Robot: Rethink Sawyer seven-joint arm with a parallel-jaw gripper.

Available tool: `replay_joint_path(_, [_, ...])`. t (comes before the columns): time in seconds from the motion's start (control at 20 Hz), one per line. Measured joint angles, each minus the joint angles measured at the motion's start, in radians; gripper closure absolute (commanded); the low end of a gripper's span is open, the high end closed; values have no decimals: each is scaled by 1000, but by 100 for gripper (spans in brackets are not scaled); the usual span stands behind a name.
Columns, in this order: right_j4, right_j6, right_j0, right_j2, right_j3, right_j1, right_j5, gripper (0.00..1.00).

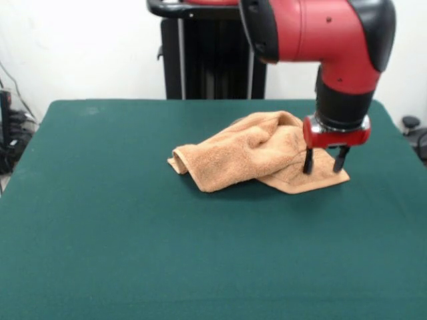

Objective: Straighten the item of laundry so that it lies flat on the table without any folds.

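The orange-tan towel [253, 152] lies crumpled on the green table [133, 240], right of centre toward the far side. It is folded over itself, with a rolled edge at its left end and a flatter corner at its right front. My gripper [325, 160] hangs from the red and black arm over that right front corner. Its two dark fingers [308, 161] stand apart, open, with their tips down at the cloth. Nothing is held between them.
The arm's red elbow and black wrist [343, 93] rise above the towel's right side. A black pedestal [213, 60] stands behind the table's far edge. Cables and dark gear [10, 133] sit beyond the left edge.
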Motion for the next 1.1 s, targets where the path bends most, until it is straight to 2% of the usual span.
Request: replay_joint_path(1.1, [57,0,77,-75,-22,18,-6,0])
